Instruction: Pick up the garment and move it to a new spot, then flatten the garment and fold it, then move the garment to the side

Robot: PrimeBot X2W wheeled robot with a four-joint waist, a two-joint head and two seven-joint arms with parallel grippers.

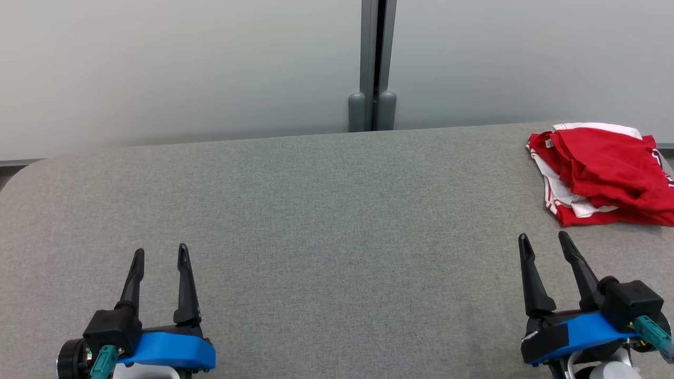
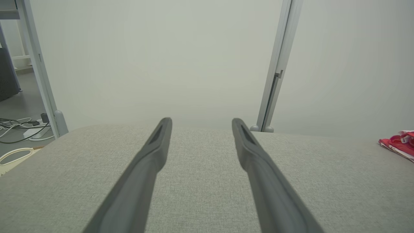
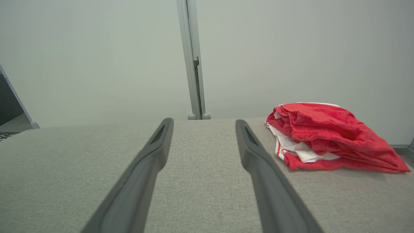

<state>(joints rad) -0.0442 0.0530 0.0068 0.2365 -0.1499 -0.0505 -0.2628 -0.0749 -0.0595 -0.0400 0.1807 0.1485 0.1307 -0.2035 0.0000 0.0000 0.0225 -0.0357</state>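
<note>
A red garment (image 1: 605, 171) with white trim lies loosely folded at the far right of the grey fabric table (image 1: 316, 210). The right wrist view has the garment (image 3: 326, 139) just right of and beyond the fingers; the left wrist view catches its edge (image 2: 397, 144) at the far right. My right gripper (image 1: 545, 239) hovers open near the table's front right, a short way in front of the garment, holding nothing. At the front left my left gripper (image 1: 160, 253) is open too, far from the garment.
A pale wall with a grey vertical post (image 1: 373, 63) runs behind the table. In the left wrist view, cables (image 2: 22, 127) and a pale loop lie on the floor past the table's rounded left corner.
</note>
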